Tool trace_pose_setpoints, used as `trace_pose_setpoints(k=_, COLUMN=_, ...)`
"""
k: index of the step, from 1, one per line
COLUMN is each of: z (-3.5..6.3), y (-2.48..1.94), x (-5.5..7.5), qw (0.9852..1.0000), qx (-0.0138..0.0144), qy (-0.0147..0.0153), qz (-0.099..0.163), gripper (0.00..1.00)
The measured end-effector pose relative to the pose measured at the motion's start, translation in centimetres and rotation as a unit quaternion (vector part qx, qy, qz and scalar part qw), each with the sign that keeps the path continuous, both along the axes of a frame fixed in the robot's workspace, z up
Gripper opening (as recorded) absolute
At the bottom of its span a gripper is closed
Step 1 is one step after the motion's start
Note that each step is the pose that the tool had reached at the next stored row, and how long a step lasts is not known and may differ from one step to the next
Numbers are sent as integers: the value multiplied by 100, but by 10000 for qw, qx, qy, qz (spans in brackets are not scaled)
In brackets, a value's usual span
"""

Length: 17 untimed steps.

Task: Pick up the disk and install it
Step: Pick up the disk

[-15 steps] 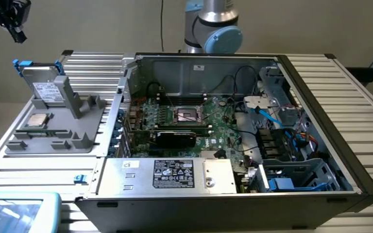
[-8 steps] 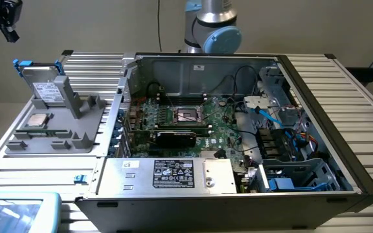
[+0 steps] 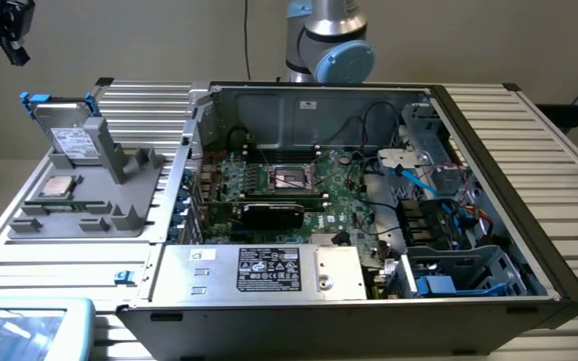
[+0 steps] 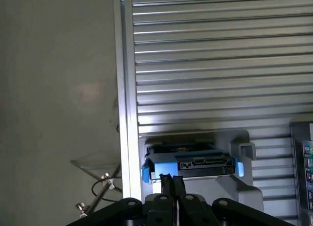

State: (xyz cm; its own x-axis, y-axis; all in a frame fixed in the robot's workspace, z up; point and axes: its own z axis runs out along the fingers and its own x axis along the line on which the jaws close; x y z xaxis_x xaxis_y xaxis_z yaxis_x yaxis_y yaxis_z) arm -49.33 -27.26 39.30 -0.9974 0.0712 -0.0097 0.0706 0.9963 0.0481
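Black, pin-jointed gripper links sit closest to the wrist camera. The two slim fingers are pressed together at their tips with nothing between them. Just beyond them the disk is seen edge-on, its connector side framed by a bright blue carrier.

In the exterior view the disk stands upright in a grey moulded fixture near the far corner of the table on the exterior view's left. It shows silver-grey metal, a white label and blue clips at its upper end. A small square silver chip lies flat in the fixture just in front of it. The gripper hangs well above that corner, apart from the disk and touching nothing.

The table is ribbed aluminium slats. An open black case takes up its middle, with a green board on the floor of the case. A grey labelled power box runs along the near wall, and blue cables and a metal cage crowd the side on the exterior view's right. A blue-rimmed panel lies at the near corner on the exterior view's left. The arm, a grey column with a pale blue joint cap, rises behind the far edge.
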Motion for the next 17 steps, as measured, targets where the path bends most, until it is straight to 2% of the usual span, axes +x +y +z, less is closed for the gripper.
trace_pose_setpoints(k=6, z=-19, y=0, x=0, qw=10000, qx=0, qy=-1, qz=0, gripper=11)
trace_pose_setpoints(k=12, z=-124, y=-5, x=0, qw=10000, qx=0, qy=0, qz=0, gripper=11)
trace_pose_setpoints(k=17, z=-212, y=-28, x=2, qw=10000, qx=0, qy=0, qz=-25, gripper=11)
